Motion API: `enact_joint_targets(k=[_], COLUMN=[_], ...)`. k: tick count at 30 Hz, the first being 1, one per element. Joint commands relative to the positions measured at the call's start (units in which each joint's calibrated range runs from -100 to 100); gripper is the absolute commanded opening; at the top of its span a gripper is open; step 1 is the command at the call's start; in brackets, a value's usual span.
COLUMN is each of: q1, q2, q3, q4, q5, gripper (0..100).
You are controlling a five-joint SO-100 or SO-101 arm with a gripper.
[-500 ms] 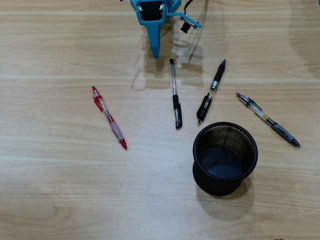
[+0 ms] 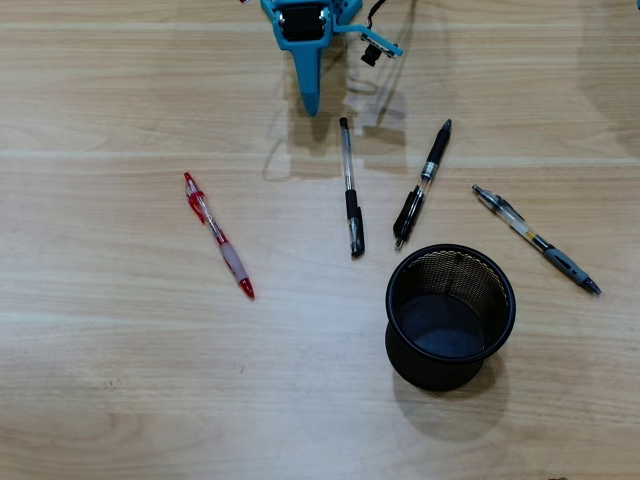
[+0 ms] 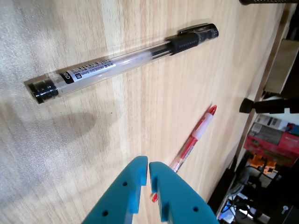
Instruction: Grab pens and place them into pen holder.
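My blue gripper (image 2: 312,103) sits at the top middle of the overhead view, shut and empty, pointing toward the table; in the wrist view (image 3: 148,163) its jaws meet with nothing between them. Several pens lie on the wooden table: a red pen (image 2: 218,235) to the left, a clear pen with a black cap (image 2: 350,187) just below and right of the gripper, a black pen (image 2: 423,183), and a grey-tipped clear pen (image 2: 535,238) at the right. The black mesh pen holder (image 2: 450,316) stands empty. The wrist view shows the clear pen (image 3: 121,60) and the red pen (image 3: 194,140).
A cable and a small camera mount (image 2: 372,50) hang beside the gripper at the top. The table's edge (image 3: 261,93) and clutter beyond it show at the right of the wrist view.
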Motion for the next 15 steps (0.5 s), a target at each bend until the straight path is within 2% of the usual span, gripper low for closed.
enact_joint_targets(k=[1,15], q1=[0.2,-0.1], q2=[-0.8,-0.8], q3=[0.3,0.3], q4=[-0.3,-0.3], q5=[-0.1,0.1], gripper=[2,2])
